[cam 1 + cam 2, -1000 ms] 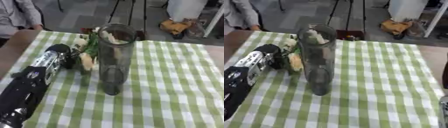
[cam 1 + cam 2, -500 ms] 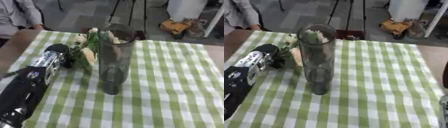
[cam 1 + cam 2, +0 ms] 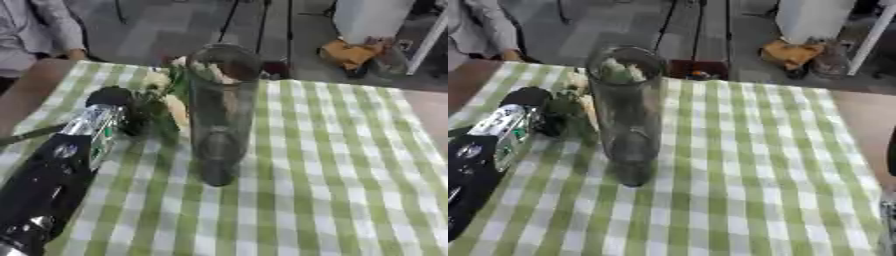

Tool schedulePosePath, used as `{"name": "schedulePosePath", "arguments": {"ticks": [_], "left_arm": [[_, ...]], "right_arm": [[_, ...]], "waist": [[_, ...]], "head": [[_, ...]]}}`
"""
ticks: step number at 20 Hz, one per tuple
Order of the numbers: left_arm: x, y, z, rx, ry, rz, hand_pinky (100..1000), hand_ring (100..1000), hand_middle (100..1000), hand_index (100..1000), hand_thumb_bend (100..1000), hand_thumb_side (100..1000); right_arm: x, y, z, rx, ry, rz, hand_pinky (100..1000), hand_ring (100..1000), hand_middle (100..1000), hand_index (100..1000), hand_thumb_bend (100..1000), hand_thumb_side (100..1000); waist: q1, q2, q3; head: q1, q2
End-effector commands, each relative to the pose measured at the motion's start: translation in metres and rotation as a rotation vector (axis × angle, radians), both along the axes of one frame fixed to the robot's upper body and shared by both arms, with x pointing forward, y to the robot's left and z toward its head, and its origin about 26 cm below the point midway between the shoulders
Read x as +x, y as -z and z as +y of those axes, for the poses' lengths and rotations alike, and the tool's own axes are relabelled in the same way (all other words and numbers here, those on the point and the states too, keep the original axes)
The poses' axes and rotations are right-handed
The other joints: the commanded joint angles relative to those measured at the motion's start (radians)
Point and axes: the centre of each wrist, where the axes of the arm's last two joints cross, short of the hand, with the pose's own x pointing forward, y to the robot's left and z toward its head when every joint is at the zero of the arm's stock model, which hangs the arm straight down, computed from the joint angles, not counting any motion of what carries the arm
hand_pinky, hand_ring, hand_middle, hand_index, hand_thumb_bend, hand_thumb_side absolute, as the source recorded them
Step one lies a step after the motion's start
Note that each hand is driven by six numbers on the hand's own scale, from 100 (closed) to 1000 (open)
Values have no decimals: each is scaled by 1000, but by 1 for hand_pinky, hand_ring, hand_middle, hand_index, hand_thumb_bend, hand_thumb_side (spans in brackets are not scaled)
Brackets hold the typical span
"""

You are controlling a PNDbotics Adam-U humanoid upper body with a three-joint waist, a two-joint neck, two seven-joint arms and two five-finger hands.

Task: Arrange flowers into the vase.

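Our left robot hand [image 3: 112,98], fingers hidden so we cannot tell its hold, meets the flowers [image 3: 166,97] at the vase's [image 3: 219,110] nine o'clock, likely to lift them in.

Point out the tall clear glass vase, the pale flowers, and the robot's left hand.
Tall clear glass vase [image 3: 219,115]: left eye view, mid wall.
Pale flowers with green leaves [image 3: 173,106]: left eye view, a cream bloom beside the vase.
Left hand [image 3: 112,96]: left eye view, dark back of hand.
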Motion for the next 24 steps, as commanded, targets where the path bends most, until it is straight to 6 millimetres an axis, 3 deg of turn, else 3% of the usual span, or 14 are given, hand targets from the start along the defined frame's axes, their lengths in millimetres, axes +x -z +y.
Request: {"name": "schedulePosePath", "arguments": {"ticks": [1, 20, 24], "left_arm": [[-2, -13, 6, 5, 8, -85, 100, 100, 100, 127, 100, 194], [-20, -45, 4, -45, 64, -246, 100, 100, 100, 128, 100, 208], [-26, -57, 1, -76, 85, -288, 100, 100, 100, 119, 100, 252]], "right_arm": [[-3, -6, -3, -6, 11, -21, 606, 756, 662, 770, 100, 928], [-4, -1, -3, 16, 19, -4, 607, 745, 660, 769, 100, 929], [-4, 0, -4, 24, 23, -1, 607, 743, 659, 769, 100, 926]], "waist": [[3, -31, 4], [11, -80, 27], [10, -84, 31]], "head": [[-8, 10], [-40, 50], [-41, 53]]}}
